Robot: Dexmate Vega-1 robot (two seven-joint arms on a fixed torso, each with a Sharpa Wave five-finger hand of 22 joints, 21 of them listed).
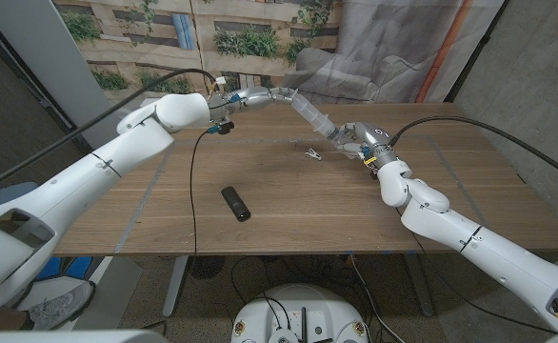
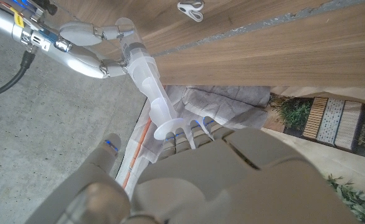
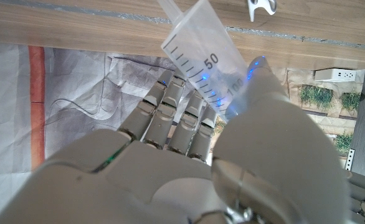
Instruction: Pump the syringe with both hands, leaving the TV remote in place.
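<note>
A clear plastic syringe [image 1: 312, 116] hangs in the air over the far middle of the table, slanting down to the right between my two hands. My left hand [image 1: 258, 96] is open at its plunger end; in the left wrist view the plunger's round flange [image 2: 167, 129] sits against my fingertips [image 2: 189, 134]. My right hand [image 1: 360, 141] grips the barrel; the right wrist view has the marked barrel [image 3: 201, 56] between thumb and fingers [image 3: 176, 118]. The black TV remote [image 1: 235, 204] lies on the table's middle, apart from both hands.
A small white clip [image 1: 313, 153] lies on the wooden table [image 1: 288, 224] just below the syringe. A black cable [image 1: 194, 181] droops from my left wrist across the table's left half. Grey cloth [image 1: 355, 57] hangs behind the far edge.
</note>
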